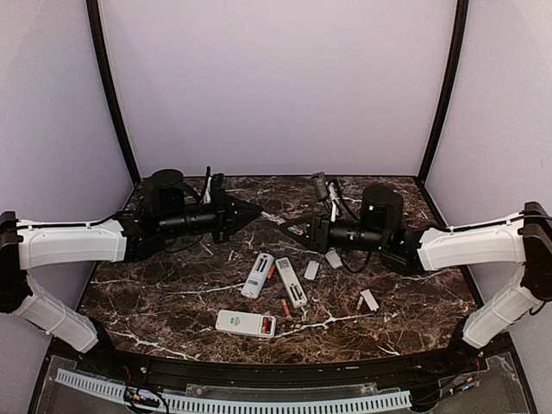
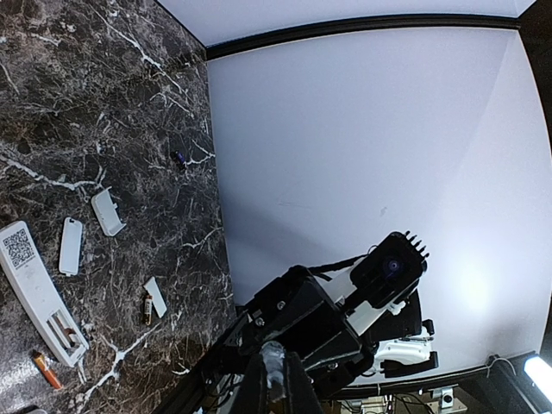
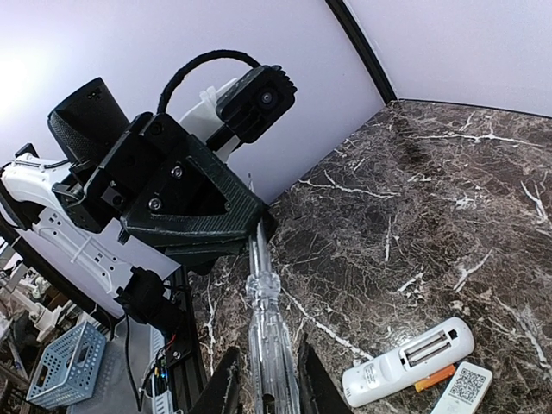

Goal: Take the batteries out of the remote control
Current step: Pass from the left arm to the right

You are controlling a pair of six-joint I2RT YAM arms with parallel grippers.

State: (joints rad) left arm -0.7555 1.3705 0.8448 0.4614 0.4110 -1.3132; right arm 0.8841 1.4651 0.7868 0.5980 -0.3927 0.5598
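Both arms hang over the dark marbled desk (image 1: 155, 293), their tips facing each other and just apart toward the back. The left end effector (image 1: 256, 212) tapers to a point, its fingers nearly together with a thin clear strip between them. The right end effector (image 1: 284, 228) shows the clear strip between its dark fingers (image 3: 226, 384) in its own wrist view, and I cannot tell whether it is parted or closed. Three white remotes lie nearer the bases: the left remote (image 1: 257, 275) and the middle remote (image 1: 291, 282) side by side, and the near remote (image 1: 246, 323) crosswise in front of them. One orange battery (image 1: 271, 271) lies on the desk between the left and middle remotes, a second orange battery (image 1: 285, 307) sits just in front of the middle remote, and a greyish battery (image 1: 360, 304) lies just beside a white cover plate (image 1: 369, 300) off to the right. Two more cover plates (image 1: 311, 270) rest near the right end effector. Whether any compartment holds a cell is too small to tell
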